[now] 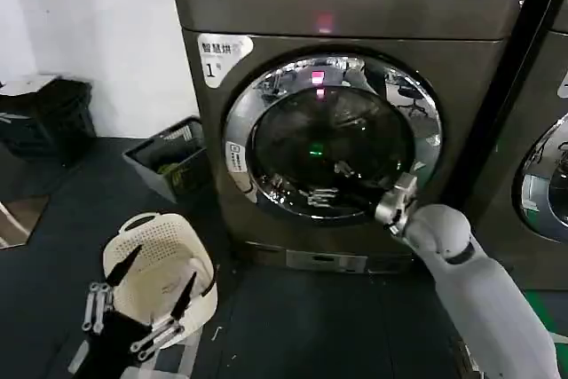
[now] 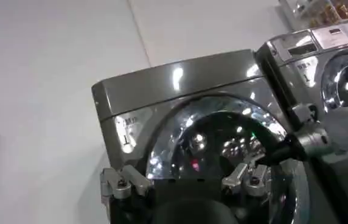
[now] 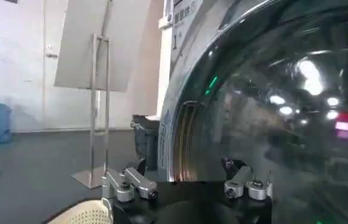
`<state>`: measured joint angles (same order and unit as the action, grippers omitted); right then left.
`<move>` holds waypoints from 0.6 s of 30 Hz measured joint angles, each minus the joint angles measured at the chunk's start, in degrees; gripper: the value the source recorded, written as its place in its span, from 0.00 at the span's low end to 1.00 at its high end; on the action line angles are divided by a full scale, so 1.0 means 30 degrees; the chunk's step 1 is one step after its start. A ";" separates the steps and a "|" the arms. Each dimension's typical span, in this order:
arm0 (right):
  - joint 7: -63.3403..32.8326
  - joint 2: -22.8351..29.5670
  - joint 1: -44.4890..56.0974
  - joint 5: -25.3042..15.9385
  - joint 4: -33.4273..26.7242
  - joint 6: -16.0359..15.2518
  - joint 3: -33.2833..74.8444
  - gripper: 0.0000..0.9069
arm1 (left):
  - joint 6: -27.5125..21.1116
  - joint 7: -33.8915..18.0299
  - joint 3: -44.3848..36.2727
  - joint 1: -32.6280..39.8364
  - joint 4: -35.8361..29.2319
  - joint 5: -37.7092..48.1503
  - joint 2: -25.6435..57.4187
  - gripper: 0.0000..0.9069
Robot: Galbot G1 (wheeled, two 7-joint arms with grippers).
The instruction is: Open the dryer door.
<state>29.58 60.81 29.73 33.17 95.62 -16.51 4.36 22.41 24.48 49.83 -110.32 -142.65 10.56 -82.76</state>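
Note:
The dryer [image 1: 355,6] stands ahead, dark grey-brown, with a white "1" label and a small red light. Its dryer door [image 1: 333,139], a chrome ring around dark glass, looks flush against the front. My right gripper [image 1: 397,206] is in front of the door's lower middle glass. In the right wrist view this gripper [image 3: 186,167] is open, and the chrome edge of the dryer door [image 3: 183,140] runs between its spread fingers. The left wrist view shows the right gripper [image 2: 283,149] in front of the dryer door [image 2: 222,140]. My left gripper [image 1: 155,277] hangs open low on the left, away from the dryer.
A second dark machine [image 1: 541,130] stands close on the right. A white perforated basket [image 1: 160,264] lies on the floor under my left gripper. Left of the dryer are a dark bin [image 1: 169,166] and a black crate [image 1: 49,117]. A sign stand [image 3: 98,91] stands farther off.

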 joint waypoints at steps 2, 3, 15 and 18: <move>-0.0062 0.0087 -0.0146 -0.0032 -0.0139 0.0015 -0.0222 1.00 | -0.0002 0.0003 0.0001 0.0012 -0.0001 0.0000 -0.0007 1.00; -0.0098 0.0143 -0.0233 -0.0048 -0.0213 0.0025 -0.0334 1.00 | -0.0004 0.0008 0.0001 0.0018 -0.0008 0.0000 -0.0007 1.00; -0.1270 0.0722 -0.0985 -0.0221 -0.0842 0.0525 -0.1730 1.00 | -0.0006 0.0023 0.0015 0.0012 -0.0025 -0.0093 -0.0063 1.00; -0.1557 0.0872 -0.1099 -0.0360 -0.0944 0.0580 -0.1953 1.00 | -0.0004 0.0023 -0.0010 0.0014 -0.0026 -0.0150 -0.0108 1.00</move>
<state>24.91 63.42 26.43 32.09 92.79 -14.77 -1.50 22.40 24.55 49.80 -110.28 -142.73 10.12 -83.09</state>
